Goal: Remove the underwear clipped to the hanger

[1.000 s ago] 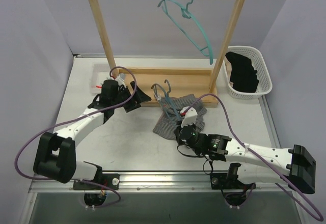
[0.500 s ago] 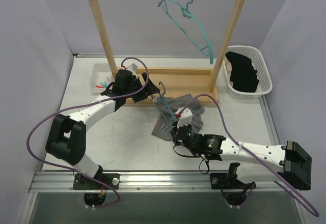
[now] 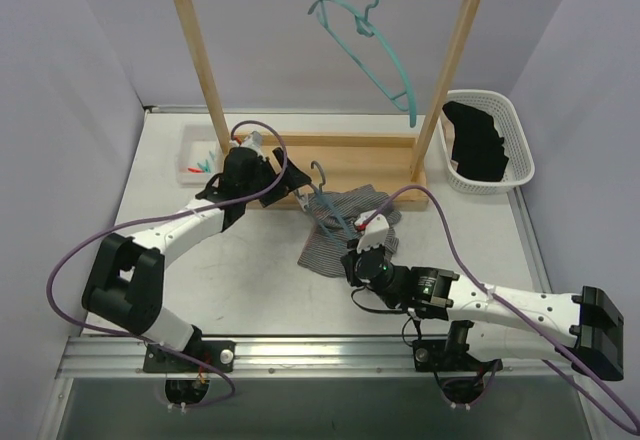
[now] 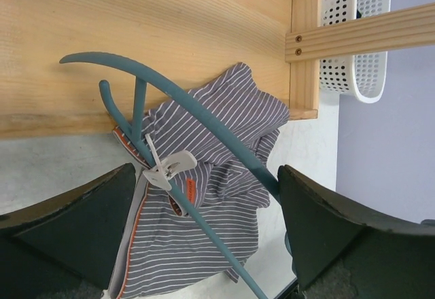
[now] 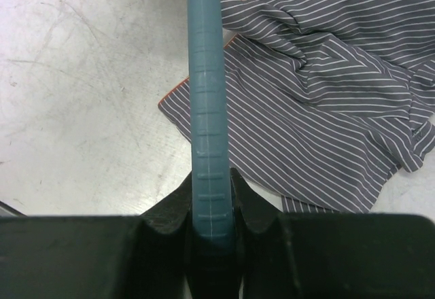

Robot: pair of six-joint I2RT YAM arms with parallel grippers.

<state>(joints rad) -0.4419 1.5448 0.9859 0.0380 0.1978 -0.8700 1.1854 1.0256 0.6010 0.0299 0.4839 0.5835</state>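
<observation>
Grey striped underwear [image 3: 345, 222] lies crumpled on the table against the wooden rack's base, held to a teal hanger [image 3: 326, 198] by a white clip [image 4: 167, 169]. My right gripper [image 3: 366, 252] is shut on the end of the hanger's arm [image 5: 206, 109], with striped cloth [image 5: 326, 102] just beyond it. My left gripper [image 4: 207, 173] is open, hovering over the hanger [image 4: 197, 115] and cloth [image 4: 204, 244], its fingers either side of the clip. In the top view it [image 3: 288, 186] sits beside the hanger's hook. Black underwear [image 3: 476, 140] lies in the white basket [image 3: 516, 120].
The wooden rack [image 3: 200, 60] stands across the back of the table, its base board [image 4: 136, 34] right behind the hanger. A second teal hanger [image 3: 372, 52] hangs bare from the top rod. A small tray with clips [image 3: 196, 166] sits at the back left.
My left arm has moved only a little, near the hanger's hook. The right gripper has kept its hold on the hanger, shifting slightly.
</observation>
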